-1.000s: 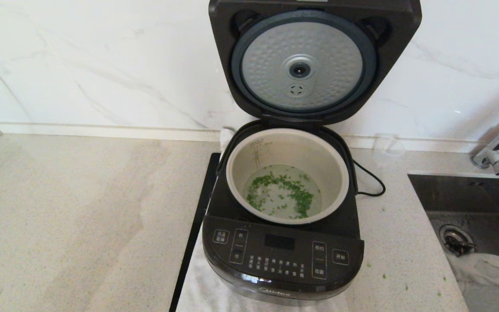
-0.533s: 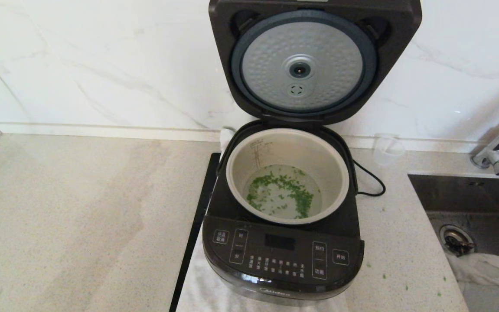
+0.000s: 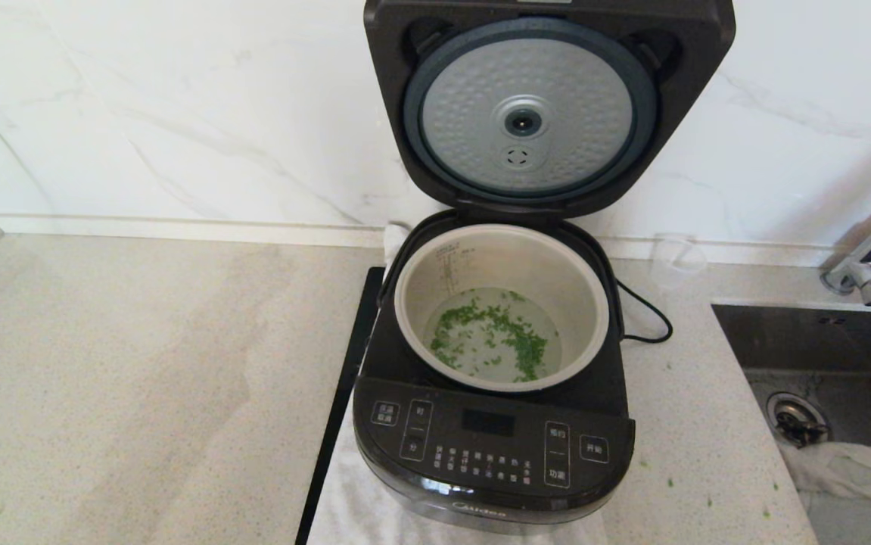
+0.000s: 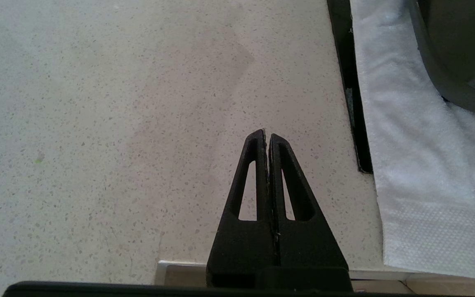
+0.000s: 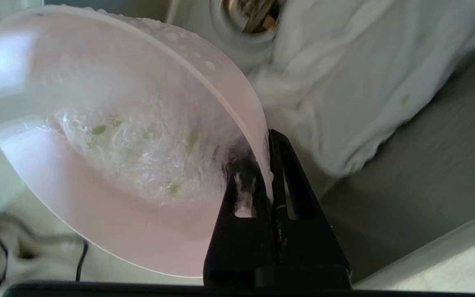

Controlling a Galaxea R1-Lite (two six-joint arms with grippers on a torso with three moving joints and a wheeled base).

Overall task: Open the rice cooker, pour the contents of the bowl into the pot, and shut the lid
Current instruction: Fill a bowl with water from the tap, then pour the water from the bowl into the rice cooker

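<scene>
Meanwhile, little has changed on the counter over the last second: the green bits (image 3: 492,337) have drifted slightly in the water at the bottom of the pot (image 3: 414,303), which suggests a first pour is done and the liquid is only now settling. Going left to right, the left gripper (image 4: 267,138) hangs parked over the bare speckled counter (image 4: 97,123), its fingers pressed together on nothing, beside the black strip (image 4: 350,90) and white cloth (image 4: 419,165) under the cooker. In the middle stands the rice cooker (image 3: 492,454), control panel towards the robot, with the lid (image 3: 549,106) swung fully up against the marble wall (image 3: 178,113), its dimpled inner plate facing forward and its hinge at the back. Further right, out of the head view, the right gripper (image 5: 269,138) is clenched on the rim of the bowl (image 5: 109,231). The bowl is held roughly upright above the sink (image 5: 406,185), mouth towards the camera, with churning water and a few green flecks inside. I judge pouring unfinished; emptying the bowl into the pot and closing the lid remain.
</scene>
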